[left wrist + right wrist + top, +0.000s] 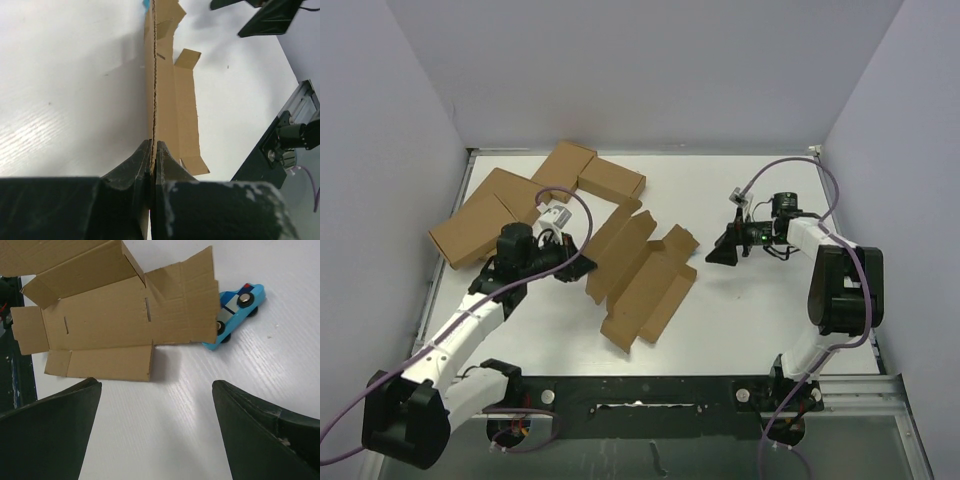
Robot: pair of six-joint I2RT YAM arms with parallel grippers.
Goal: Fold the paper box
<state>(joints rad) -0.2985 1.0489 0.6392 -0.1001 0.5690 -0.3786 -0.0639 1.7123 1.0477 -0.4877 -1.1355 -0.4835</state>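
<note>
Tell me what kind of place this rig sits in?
Probably a lab test cell: white table boxed in by blank panels, with a paper box and toy car as props.

Mid-counter (750, 310): paper box (642, 275). Carton cluster (520, 205) behind-left of it. Toy car (237, 310) at its far flap. Right hand (722, 248) apart, rightward.

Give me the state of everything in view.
Plain brown die-cut cardboard sheet: unassembled, one edge pinched.
Left end effector: shut on the sheet's edge.
Right end effector: open, empty.
Small blue toy car: partly hidden behind a flap.
Four brown cardboard cartons: closed, clustered.
</note>
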